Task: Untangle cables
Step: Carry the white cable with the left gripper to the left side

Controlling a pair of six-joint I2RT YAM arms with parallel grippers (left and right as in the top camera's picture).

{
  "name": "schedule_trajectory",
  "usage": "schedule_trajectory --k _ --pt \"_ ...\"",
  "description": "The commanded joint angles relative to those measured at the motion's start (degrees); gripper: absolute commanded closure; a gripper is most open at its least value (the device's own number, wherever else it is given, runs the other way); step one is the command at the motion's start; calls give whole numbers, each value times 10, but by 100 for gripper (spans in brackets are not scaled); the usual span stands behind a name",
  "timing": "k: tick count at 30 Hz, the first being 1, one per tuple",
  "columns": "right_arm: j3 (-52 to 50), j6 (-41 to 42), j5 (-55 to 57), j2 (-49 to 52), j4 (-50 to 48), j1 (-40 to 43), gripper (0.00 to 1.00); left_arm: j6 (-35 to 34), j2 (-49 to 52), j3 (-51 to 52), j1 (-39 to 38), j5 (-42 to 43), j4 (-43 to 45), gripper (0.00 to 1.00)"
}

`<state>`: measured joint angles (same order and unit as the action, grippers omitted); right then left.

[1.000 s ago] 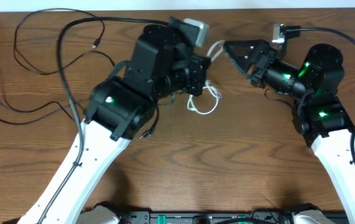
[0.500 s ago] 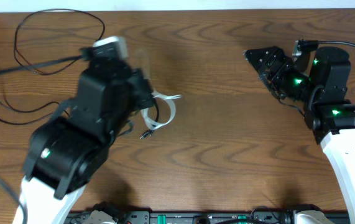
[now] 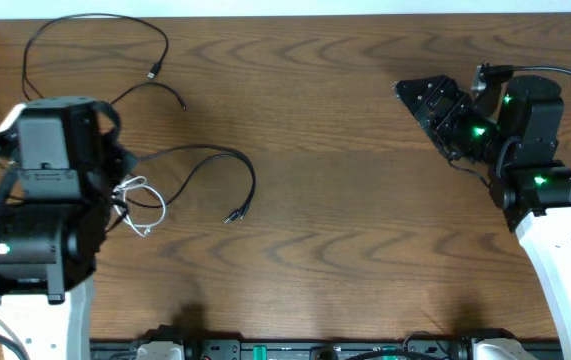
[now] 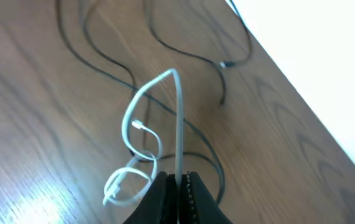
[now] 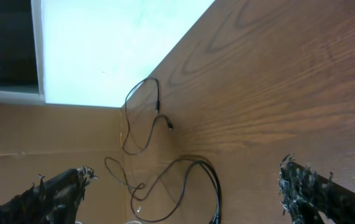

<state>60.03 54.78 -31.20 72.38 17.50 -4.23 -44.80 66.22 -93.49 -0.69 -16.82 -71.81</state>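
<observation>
One white cable [image 4: 179,112] sits pinched between your left gripper [image 4: 178,182] jaws; your right gripper [image 5: 184,173] gapes wide, well apart from the black cables [image 3: 210,155].

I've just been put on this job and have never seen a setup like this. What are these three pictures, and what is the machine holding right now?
It is a robot with two arms at a wooden table, each ending in a two-finger hand. The wide picture looks down from above the table. The other two come from a small camera on each wrist, looking past that arm's own fingers. Thin black cables lie in loose loops on the left part of the table. The left hand is shut on a white cable, and the rest of that cable curls in small loops. The right hand is wide open, holds nothing, and is well away from the cables.
</observation>
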Motion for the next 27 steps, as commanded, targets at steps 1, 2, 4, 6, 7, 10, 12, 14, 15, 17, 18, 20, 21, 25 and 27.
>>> schedule_trajectory --k 1,2,4,6,7,10,12,14,15,17,18,20,21,25,27 --pt "2 -11 11 0 1 2 1 -10 3 -3 52 16 -2 93" --pt "2 -11 11 0 1 2 1 -10 5 -3 62 24 -2 93" --pt "2 -11 11 0 1 2 1 -10 13 -2 85 36 -4 93" --pt "2 -11 11 0 1 2 1 -10 21 -1 106 35 -8 93" --pt "2 -11 11 0 2 2 1 -10 30 -1 123 36 -11 93" --pt "2 -11 11 0 16 2 1 -10 49 0 159 44 -15 93" --pt "2 -18 11 0 21 2 1 -10 65 0 181 44 -14 93" --pt "2 -22 11 0 21 2 1 -10 87 0 211 44 -14 93" --pt "2 -22 11 0 21 2 1 -10 96 0 223 44 -14 93" --pt "2 -22 12 0 21 2 1 -10 113 0 245 44 -15 93" --pt "2 -22 13 0 21 2 1 -10 123 0 258 44 -15 93" --pt "2 -22 14 0 20 2 1 -10 141 0 279 44 -14 92" --pt "2 -22 15 0 20 2 1 -10 153 0 293 45 -14 93" --pt "2 -21 35 0 20 2 1 -10 202 0 336 44 -14 92" --pt "2 -21 41 0 20 2 1 -10 223 0 354 44 -12 92"
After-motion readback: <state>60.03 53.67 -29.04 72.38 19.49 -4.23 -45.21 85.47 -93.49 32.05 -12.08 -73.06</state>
